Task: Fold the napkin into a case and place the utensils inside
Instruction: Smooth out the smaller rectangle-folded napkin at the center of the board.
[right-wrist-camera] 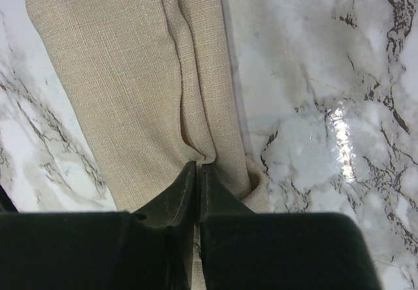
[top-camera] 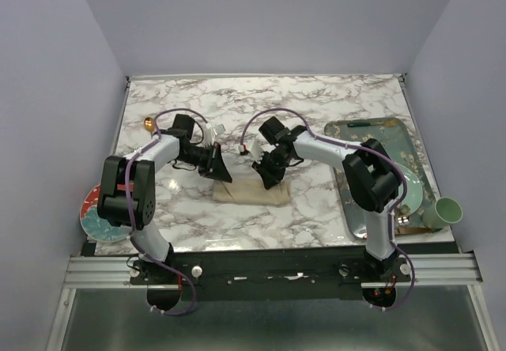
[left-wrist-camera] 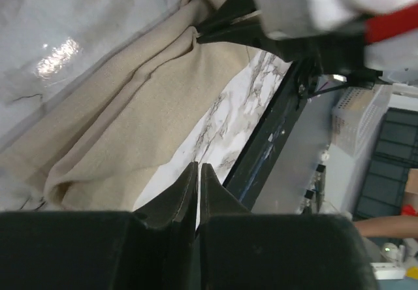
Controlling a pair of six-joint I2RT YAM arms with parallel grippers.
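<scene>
The beige napkin (top-camera: 247,192) lies folded into a narrow oblong strip on the marble table, between my two grippers. My right gripper (top-camera: 267,175) is shut, and its tips pinch a fold at the strip's right end (right-wrist-camera: 196,147). Its black fingers (left-wrist-camera: 225,19) also show at the far end of the cloth (left-wrist-camera: 130,113) in the left wrist view. My left gripper (top-camera: 224,173) is shut with nothing between its jaws, and its tips (left-wrist-camera: 198,167) are in the air above the napkin's left end. A small gold spoon (top-camera: 148,122) lies at the table's far left. I cannot make out the fork.
A patterned tray (top-camera: 360,133) on the right holds plates, with a green cup (top-camera: 447,211) at its near corner. A red-rimmed plate (top-camera: 93,213) sits at the left front edge. A small white piece is part of the left gripper.
</scene>
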